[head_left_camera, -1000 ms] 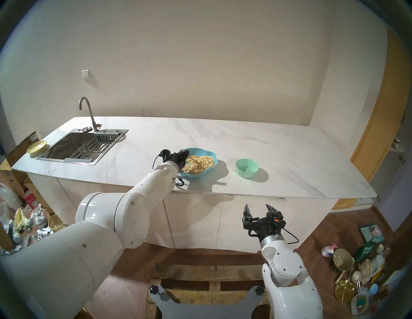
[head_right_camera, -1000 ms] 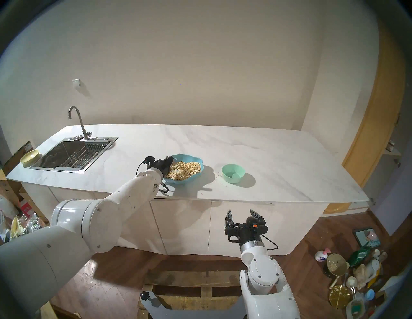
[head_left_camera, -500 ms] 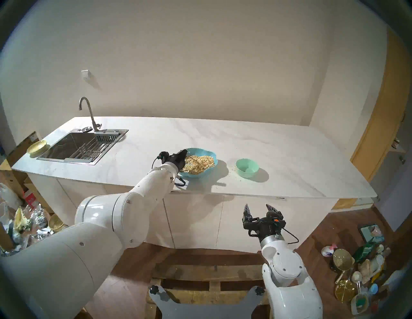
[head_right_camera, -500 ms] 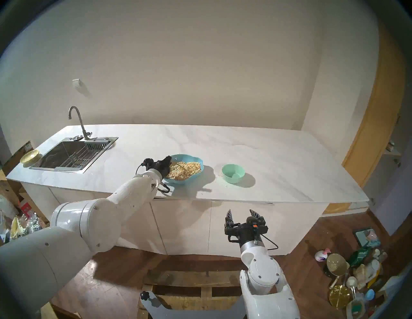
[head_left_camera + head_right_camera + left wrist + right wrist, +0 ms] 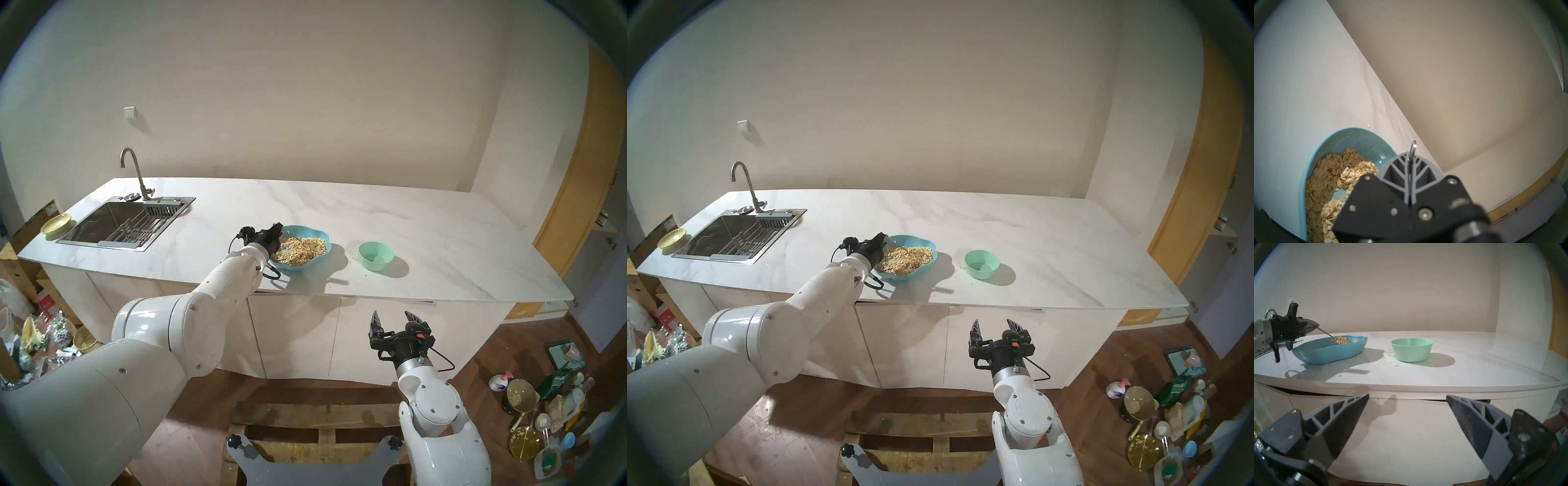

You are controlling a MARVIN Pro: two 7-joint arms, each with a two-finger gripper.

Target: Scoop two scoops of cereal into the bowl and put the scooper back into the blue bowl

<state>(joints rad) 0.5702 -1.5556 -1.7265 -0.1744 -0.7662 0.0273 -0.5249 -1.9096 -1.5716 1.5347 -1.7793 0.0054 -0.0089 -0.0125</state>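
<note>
The blue bowl (image 5: 305, 268) with a scalloped rim stands mid-counter and holds a heap of cereal (image 5: 302, 249). My left gripper (image 5: 278, 229) hovers over the bowl's left rim, shut on the scooper's thin handle (image 5: 1324, 332). In the right wrist view the scooper slopes down into the blue bowl (image 5: 1327, 353), its head among piled cereal (image 5: 1341, 340). The handle's end (image 5: 1413, 146) sticks out past my left gripper (image 5: 1411, 157). The mint-green bowl (image 5: 376, 256) stands to the right of the blue bowl. My right gripper (image 5: 392, 314) is open and empty, below the counter's front edge.
A sink (image 5: 118, 224) with a faucet (image 5: 135, 173) is at the counter's left end, with a yellow-green dish (image 5: 56, 224) beside it. Loose flakes (image 5: 1391, 360) lie between the two bowls. Clutter sits on the floor at the right (image 5: 549, 407).
My left gripper has stayed over the blue bowl's rim, with the scooper in it. The right arm has not moved.
</note>
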